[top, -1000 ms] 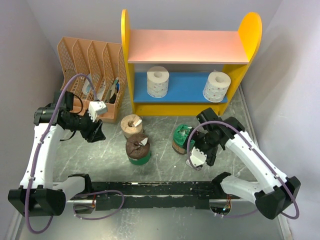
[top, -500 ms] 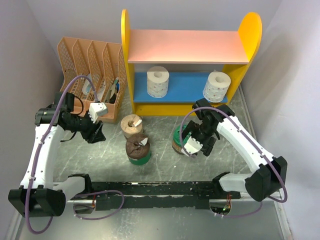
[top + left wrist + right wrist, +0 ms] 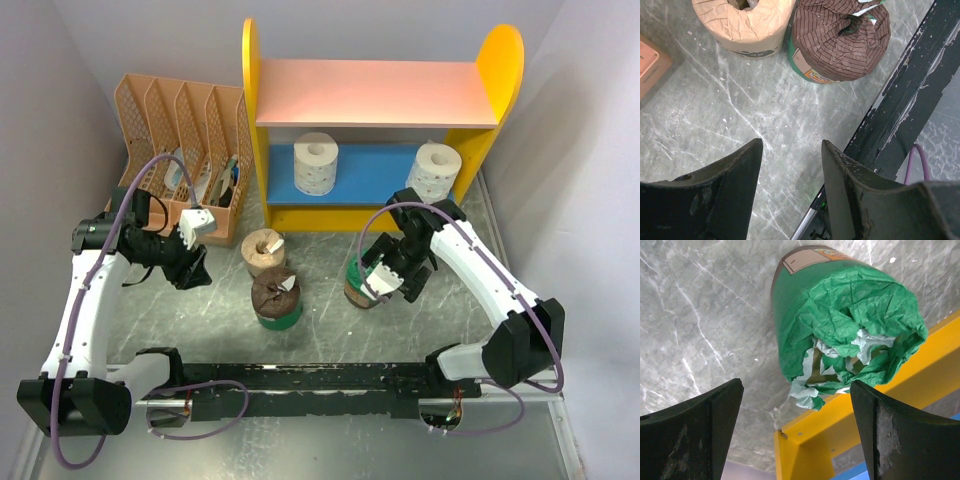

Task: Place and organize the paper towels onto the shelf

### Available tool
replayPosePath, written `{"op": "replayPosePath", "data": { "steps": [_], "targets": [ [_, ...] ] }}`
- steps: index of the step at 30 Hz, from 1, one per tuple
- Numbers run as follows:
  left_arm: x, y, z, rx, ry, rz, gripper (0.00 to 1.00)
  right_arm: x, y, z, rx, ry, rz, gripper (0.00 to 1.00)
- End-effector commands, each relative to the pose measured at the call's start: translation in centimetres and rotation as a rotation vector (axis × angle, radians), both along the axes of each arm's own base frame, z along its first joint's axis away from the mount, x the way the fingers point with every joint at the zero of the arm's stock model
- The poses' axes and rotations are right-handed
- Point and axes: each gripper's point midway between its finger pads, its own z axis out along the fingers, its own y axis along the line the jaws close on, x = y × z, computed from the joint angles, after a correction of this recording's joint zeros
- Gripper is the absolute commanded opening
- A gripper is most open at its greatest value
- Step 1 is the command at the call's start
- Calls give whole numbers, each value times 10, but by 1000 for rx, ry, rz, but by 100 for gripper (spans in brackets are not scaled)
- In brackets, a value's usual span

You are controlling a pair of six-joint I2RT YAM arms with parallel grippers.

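Observation:
Two white rolls (image 3: pixel 316 161) (image 3: pixel 434 172) stand on the blue lower board of the yellow shelf (image 3: pixel 262 150). A tan roll (image 3: pixel 263 251) and a brown, green-wrapped roll (image 3: pixel 276 299) stand on the table in front. A second green-wrapped roll (image 3: pixel 362 279) stands right of them and also shows in the right wrist view (image 3: pixel 840 320). My right gripper (image 3: pixel 385 280) is open just above this roll, jaws wide either side of it, not touching. My left gripper (image 3: pixel 196 262) is open and empty, left of the tan roll (image 3: pixel 742 22) and the brown roll (image 3: pixel 840 42).
A peach slotted file organizer (image 3: pixel 185 130) stands at the back left beside the shelf. A black rail (image 3: pixel 320 385) runs along the near edge between the arm bases. Grey walls close in on both sides.
My right gripper has moved back, from in front of the green-wrapped roll to just over it. My left gripper has barely shifted.

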Motion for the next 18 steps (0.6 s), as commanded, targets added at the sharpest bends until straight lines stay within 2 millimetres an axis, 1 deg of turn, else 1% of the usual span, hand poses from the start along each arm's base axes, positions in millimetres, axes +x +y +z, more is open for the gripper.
{"op": "replayPosePath", "data": {
  "steps": [1, 4, 9, 16, 18],
  "targets": [
    [4, 0, 3, 0, -39, -13, 62, 3, 33, 12, 57, -205, 638, 89],
    [4, 1, 3, 5, -40, -10, 62, -2, 32, 5, 55, -195, 643, 89],
    [6, 1, 5, 0, -39, -8, 62, -3, 34, -6, 61, -189, 648, 87],
    [6, 1, 6, 4, -44, -5, 62, 1, 44, -10, 80, -194, 663, 87],
    [6, 1, 5, 3, -38, -4, 62, 2, 45, -11, 76, -191, 666, 85]
  ]
}}
